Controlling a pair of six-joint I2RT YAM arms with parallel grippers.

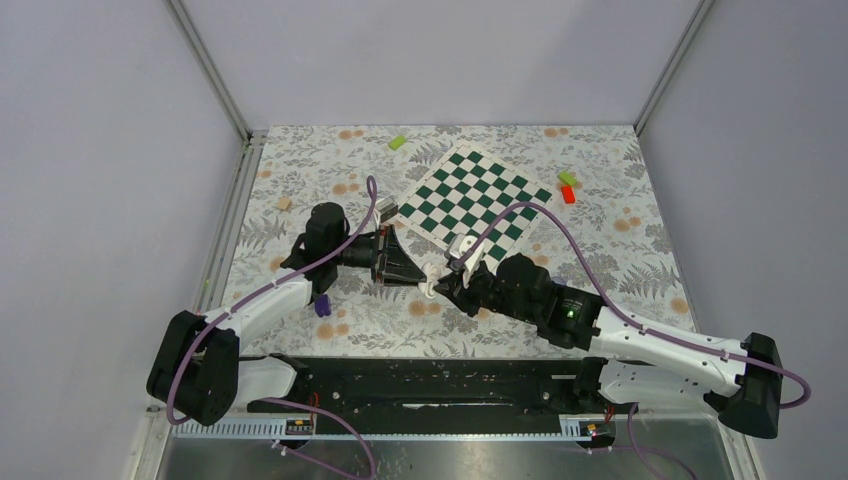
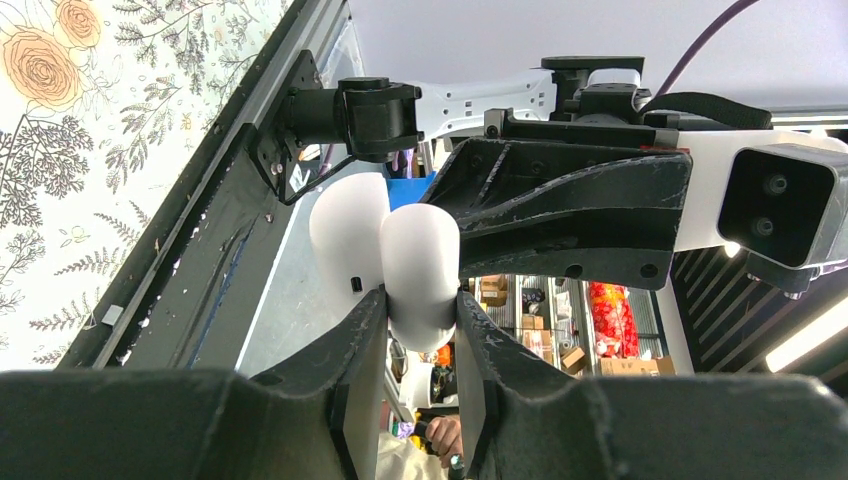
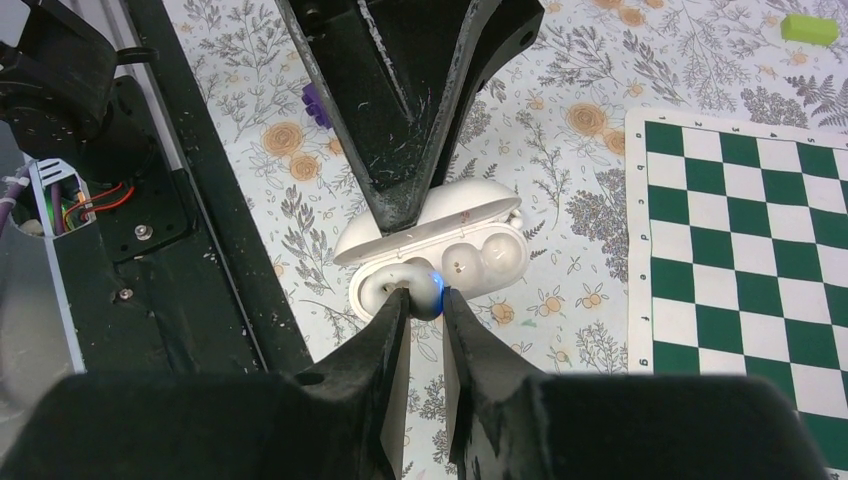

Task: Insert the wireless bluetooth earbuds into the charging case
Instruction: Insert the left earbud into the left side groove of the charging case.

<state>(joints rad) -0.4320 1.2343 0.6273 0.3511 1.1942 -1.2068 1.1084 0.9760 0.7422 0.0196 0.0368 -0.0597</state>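
Observation:
The white charging case (image 3: 372, 290) is open, its lid (image 3: 470, 212) tipped back. My left gripper (image 2: 420, 322) is shut on the case (image 2: 420, 262) and holds it above the floral mat in the top view (image 1: 429, 273). The case's right socket is empty. My right gripper (image 3: 425, 300) is shut on one white earbud (image 3: 424, 284), which shows a blue light and rests at the case's left socket. In the top view the two grippers (image 1: 418, 274) (image 1: 442, 287) meet tip to tip.
A green-and-white chessboard mat (image 1: 470, 200) lies behind the grippers and at the right of the right wrist view (image 3: 740, 250). Small blocks lie around: green (image 1: 397, 142), green and red (image 1: 567, 186), tan (image 1: 284, 203), purple (image 1: 322, 306). The black base rail (image 1: 420, 380) runs along the near edge.

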